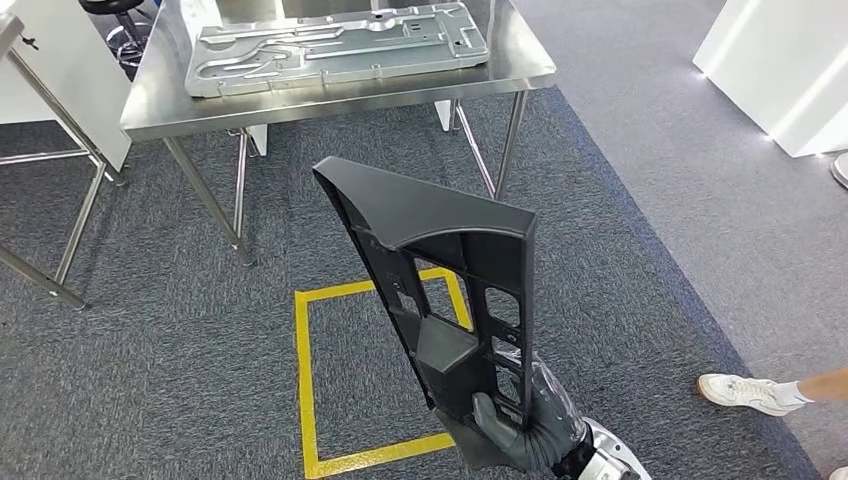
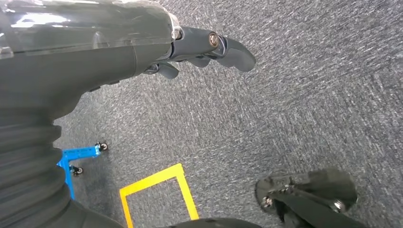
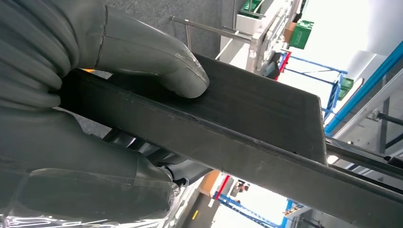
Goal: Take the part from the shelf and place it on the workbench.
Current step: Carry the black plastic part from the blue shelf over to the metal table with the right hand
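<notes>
**Part held upright short of the surface**

The right robot hand (image 1: 505,420) was clamped on the lower end of the black part (image 1: 445,270), which stood upright above the yellow floor square (image 1: 310,400). The steel surface (image 1: 160,100) stood farther off, carrying a grey metal panel (image 1: 340,45). The left robot hand (image 2: 209,47) hung over carpet, fingers loosely apart, holding nothing.

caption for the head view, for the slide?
Right hand holds black part short of steel workbench holding a metal panel.
</notes>
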